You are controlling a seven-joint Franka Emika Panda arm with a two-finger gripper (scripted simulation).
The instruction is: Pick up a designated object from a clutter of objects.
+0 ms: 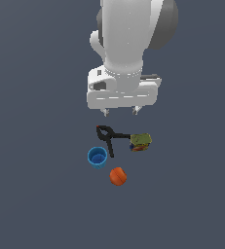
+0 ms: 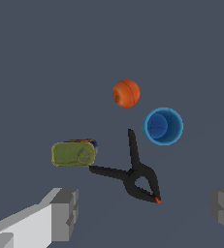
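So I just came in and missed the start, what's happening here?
A simulated Panda arm hangs over a small clutter on a bare surface. Its gripper is open and empty, above the objects and touching none. Below lie an orange ball, a blue cup, a black clamp and a green-topped box. The ball sits apart from the others, next to the cup. Nothing is picked up yet.

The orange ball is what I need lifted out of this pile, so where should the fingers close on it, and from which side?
Probably straight from above, fingers closing across the widest middle of the orange ball. Being round, it offers no better edge. It lies apart from the blue cup and the black clamp, so there looks to be room on either side. The gripper is open, above the clutter.
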